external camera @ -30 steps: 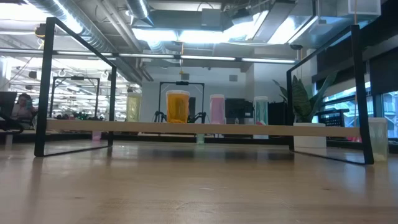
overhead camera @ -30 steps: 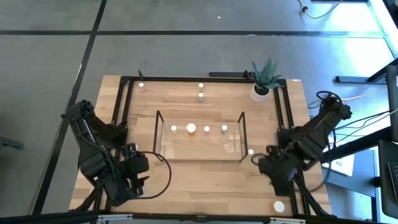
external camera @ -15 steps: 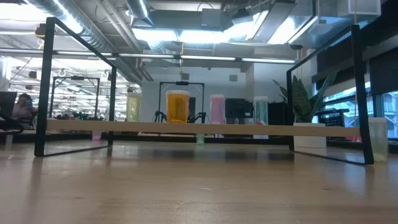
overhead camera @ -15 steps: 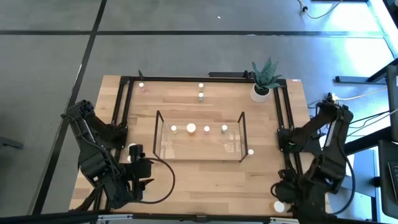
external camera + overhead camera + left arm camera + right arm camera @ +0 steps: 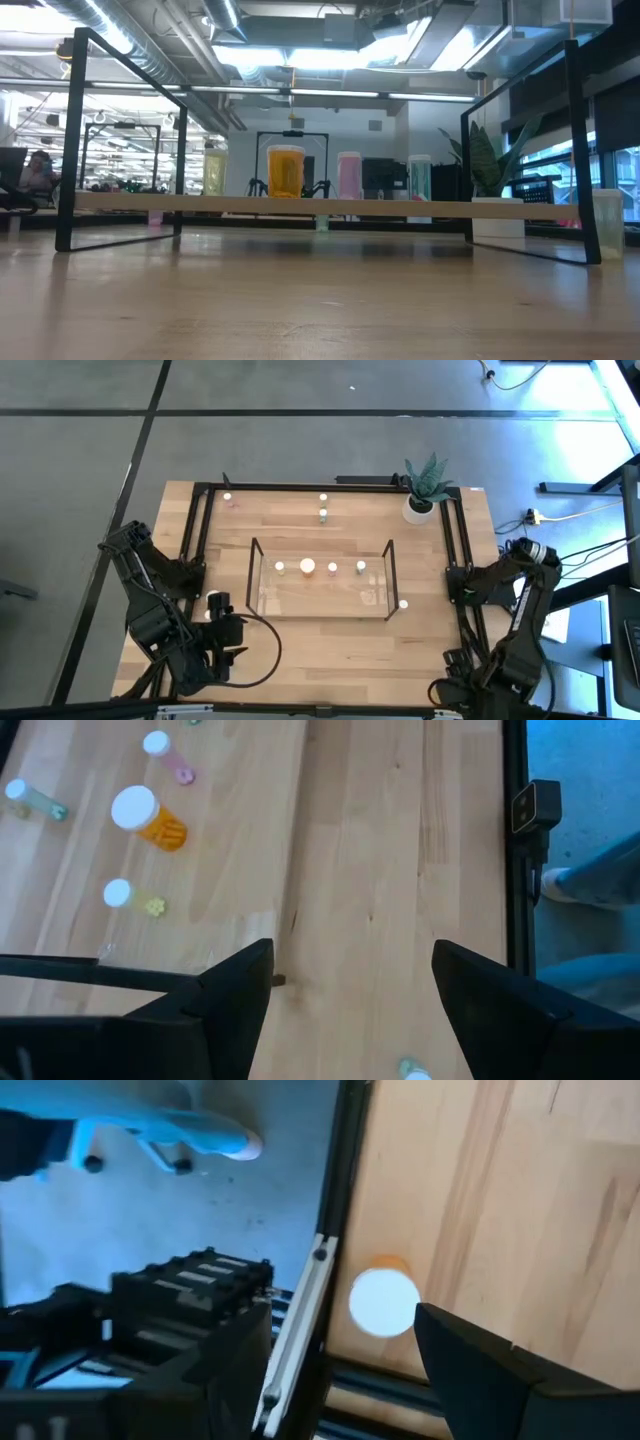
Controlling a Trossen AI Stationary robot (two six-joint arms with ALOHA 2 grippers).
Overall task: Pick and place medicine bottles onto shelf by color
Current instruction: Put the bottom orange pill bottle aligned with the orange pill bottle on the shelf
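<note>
The clear shelf (image 5: 320,585) stands mid-table with several small white-capped bottles in a row on it (image 5: 307,566), seen in the low view as yellowish, orange (image 5: 285,172), pink and greenish ones. Loose bottles stand on the wood at the far side (image 5: 323,514) and by the shelf's right end (image 5: 403,603). An orange bottle with a white cap (image 5: 385,1300) stands at the near right corner. My right gripper (image 5: 340,1355) hangs open above it, hiding it in the high view (image 5: 448,692). At the near left my left gripper (image 5: 350,1010) is open and holds nothing (image 5: 225,632).
A black metal frame (image 5: 200,530) runs round the table's edges; its rail (image 5: 340,1180) passes close beside the orange bottle. A potted plant (image 5: 425,490) stands at the far right corner. Another small bottle (image 5: 415,1070) lies near my left gripper. Bare wood lies in front of the shelf.
My right gripper has swung from beside the shelf's right end toward the table's near right corner and gone down, ending over the orange bottle, still open. My left gripper has turned a little at the wrist without shifting place.
</note>
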